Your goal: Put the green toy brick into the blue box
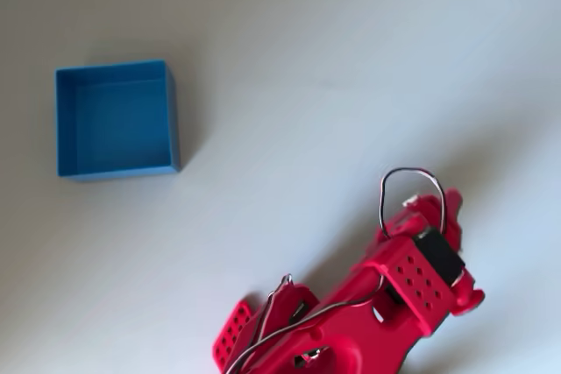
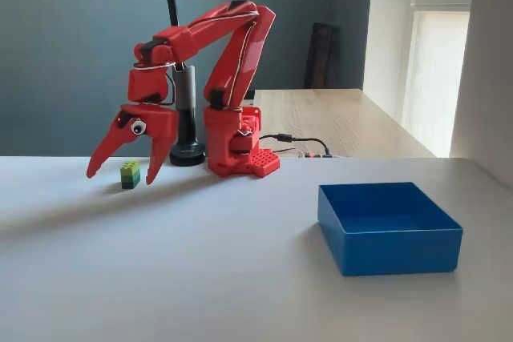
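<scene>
— Red plastic arm [image 2: 216,62], bent over at the far side of the desk [image 2: 200,262]. How does its claw [image 2: 123,171] stand?

— Spread wide, the two fingers pointing down and holding nothing. One fingertip [image 2: 94,171] sits left of the green toy brick [image 2: 130,175] in the fixed view, the other right of it, so the brick stands on the desk between them.

— Touching it?

— No; there is a gap on both sides, wider on the left.

— And the blue box [image 2: 389,226]?

— Well apart, on the near right of the desk, upright, nothing inside. From overhead the blue box [image 1: 117,118] lies at upper left and the arm [image 1: 386,295] at the lower edge.
</scene>
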Tool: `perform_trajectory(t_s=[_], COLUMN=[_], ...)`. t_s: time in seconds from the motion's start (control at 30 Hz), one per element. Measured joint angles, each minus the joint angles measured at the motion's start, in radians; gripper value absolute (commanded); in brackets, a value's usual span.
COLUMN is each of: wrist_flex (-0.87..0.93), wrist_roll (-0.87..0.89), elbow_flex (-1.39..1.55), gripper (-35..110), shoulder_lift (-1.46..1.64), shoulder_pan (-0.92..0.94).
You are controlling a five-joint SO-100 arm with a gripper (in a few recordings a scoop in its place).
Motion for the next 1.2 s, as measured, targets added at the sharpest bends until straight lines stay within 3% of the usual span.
perform_trajectory(t_s=[0.83, 1.2], wrist_flex=[0.0, 0.0], wrist_roll=[0.081, 0.107], elbow_flex=[0.055, 0.055], gripper=[37, 20], shoulder_lift=[-0.002, -0.002], shoulder_pan=[0.259, 0.322])
